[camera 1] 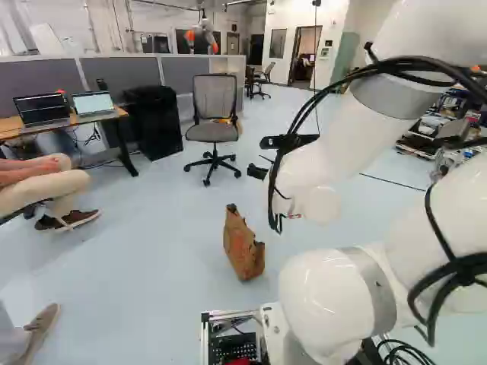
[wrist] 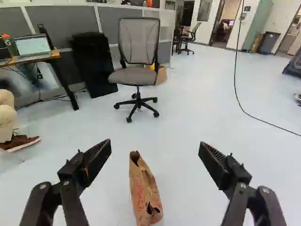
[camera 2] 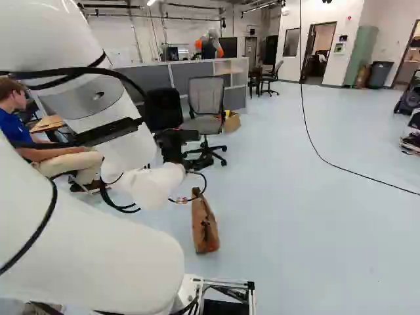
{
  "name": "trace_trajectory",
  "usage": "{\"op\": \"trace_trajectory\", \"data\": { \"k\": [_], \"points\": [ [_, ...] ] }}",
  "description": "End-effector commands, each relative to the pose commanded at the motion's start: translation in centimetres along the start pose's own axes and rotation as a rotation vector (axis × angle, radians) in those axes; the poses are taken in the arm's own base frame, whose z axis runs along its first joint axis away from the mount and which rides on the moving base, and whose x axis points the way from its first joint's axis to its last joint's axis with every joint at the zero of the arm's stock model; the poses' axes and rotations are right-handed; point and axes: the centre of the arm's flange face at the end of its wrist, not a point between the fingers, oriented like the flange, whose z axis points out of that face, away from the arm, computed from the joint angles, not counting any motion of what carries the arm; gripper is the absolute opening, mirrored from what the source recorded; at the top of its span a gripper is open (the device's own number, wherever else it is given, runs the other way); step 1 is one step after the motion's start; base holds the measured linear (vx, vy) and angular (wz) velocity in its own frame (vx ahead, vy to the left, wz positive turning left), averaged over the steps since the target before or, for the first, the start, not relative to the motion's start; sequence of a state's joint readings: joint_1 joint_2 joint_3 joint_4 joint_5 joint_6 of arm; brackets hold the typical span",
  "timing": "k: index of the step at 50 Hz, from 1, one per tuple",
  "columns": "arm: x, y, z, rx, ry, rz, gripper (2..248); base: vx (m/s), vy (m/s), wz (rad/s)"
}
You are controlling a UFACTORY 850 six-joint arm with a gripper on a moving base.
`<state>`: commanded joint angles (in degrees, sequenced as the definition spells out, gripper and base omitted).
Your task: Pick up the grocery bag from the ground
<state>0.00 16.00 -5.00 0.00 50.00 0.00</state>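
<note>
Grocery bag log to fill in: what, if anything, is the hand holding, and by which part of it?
Nothing is held: the hand is open, and the grocery bag is on the floor, untouched by it.

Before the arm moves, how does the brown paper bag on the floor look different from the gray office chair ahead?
The paper bag is crumpled brown paper; the office chair has a smooth gray seat and mesh back. The paper bag is much smaller than the office chair. The paper bag sits directly on the floor, the office chair on a wheeled base.
</note>
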Motion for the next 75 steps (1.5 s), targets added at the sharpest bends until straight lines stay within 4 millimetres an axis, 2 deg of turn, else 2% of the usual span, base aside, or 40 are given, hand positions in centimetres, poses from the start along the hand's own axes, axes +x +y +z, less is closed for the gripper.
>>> {"op": "trace_trajectory", "data": {
  "k": [54,62,75],
  "points": [
    [0.0,0.0,0.1,0.001,0.0,0.0,247,0.0,0.0,0.0],
    [0.4,-0.3,0.7,0.01,-0.004,-0.004,247,0.0,0.0,0.0],
    [1.5,-1.3,3.0,0.041,-0.013,-0.014,247,0.0,0.0,0.0]
  ]
}}
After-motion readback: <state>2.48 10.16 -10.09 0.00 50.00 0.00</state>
